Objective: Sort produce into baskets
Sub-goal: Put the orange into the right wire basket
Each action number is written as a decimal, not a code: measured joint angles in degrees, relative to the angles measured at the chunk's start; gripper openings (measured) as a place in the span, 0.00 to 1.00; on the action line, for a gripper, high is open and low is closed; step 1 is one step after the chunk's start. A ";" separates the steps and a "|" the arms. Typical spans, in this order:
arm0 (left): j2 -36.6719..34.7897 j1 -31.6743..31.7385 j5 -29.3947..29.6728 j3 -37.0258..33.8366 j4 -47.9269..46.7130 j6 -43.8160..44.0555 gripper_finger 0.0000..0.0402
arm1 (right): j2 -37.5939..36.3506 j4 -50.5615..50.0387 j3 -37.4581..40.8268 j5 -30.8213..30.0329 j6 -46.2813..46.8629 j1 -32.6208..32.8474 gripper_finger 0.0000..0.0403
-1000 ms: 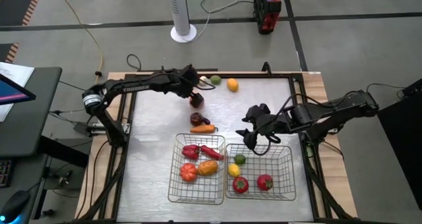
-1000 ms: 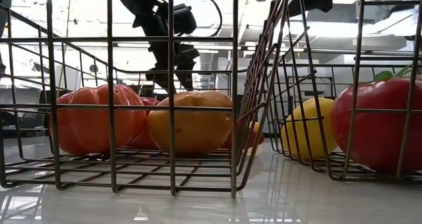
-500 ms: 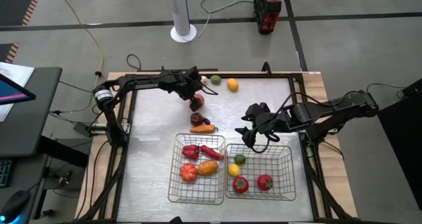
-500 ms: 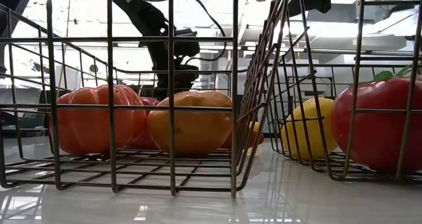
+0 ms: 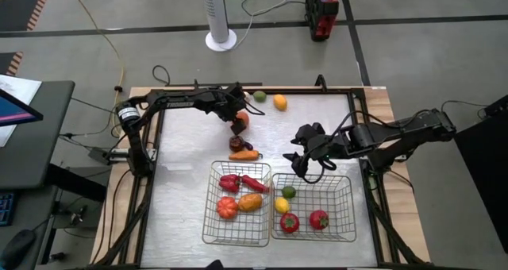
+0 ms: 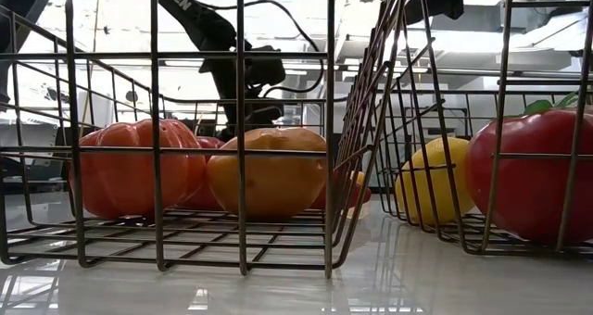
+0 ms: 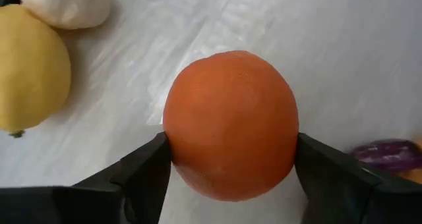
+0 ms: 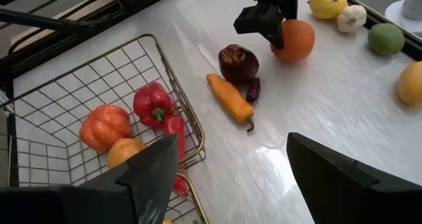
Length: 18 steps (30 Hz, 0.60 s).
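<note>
**Orange fruit between the left fingers, far side of the table**

Round, smooth, matt orange fruit (image 7: 231, 124), finely pitted skin, no stem visible; no long axis to speak of. Sitting on the glossy pale table (image 5: 182, 155) toward the far edge, flanked by the left gripper (image 5: 236, 117), both dark fingers (image 7: 142, 174) against its sides, clasping it. Just beside it a yellow lemon (image 7: 30, 69), oval, and a whitish lumpy garlic bulb (image 7: 66, 5). Farther along the far edge a green round fruit (image 8: 386, 38) and another yellow fruit (image 5: 279, 102).

Nearer the middle: a dark red round piece (image 8: 238, 62), a tapered orange pepper (image 8: 231, 100) lying flat, long axis running across the table, stem end curled, with a small dark purple piece (image 8: 253, 89) touching its side.

Two silver wire-mesh baskets (image 5: 238, 214), open grid walls, side by side at the near edge. Left one: red peppers, ribbed orange tomato (image 6: 139, 167), smooth yellow-orange piece (image 6: 273, 171). Right one: lemon, lime, two glossy red fruits (image 5: 290, 222).

Right gripper (image 5: 305, 163) poised over the right basket's far rim, fingers (image 8: 151, 178) spread, holding nothing.
</note>
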<state>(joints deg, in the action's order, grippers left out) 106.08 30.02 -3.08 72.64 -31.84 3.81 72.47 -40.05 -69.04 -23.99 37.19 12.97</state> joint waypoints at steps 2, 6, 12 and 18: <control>-0.14 -0.02 -1.66 -0.01 0.25 0.62 0.66 | 0.00 -0.33 0.00 0.06 -0.16 0.09 0.77; -1.77 -0.04 -4.63 0.62 -0.14 1.77 0.64 | -0.57 -3.28 -0.01 0.11 -0.13 0.11 0.77; -5.93 -3.01 -10.73 3.59 1.04 1.85 0.64 | -4.42 -7.53 -0.68 -1.48 -0.35 -0.39 0.77; -8.88 -10.92 -13.78 5.48 7.49 5.95 0.64 | -7.74 -12.84 -0.68 -3.35 -1.46 -2.33 0.77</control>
<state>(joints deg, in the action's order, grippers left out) 97.20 19.10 -16.86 78.12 -24.35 9.76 64.73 -52.89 -69.71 -27.34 35.73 10.64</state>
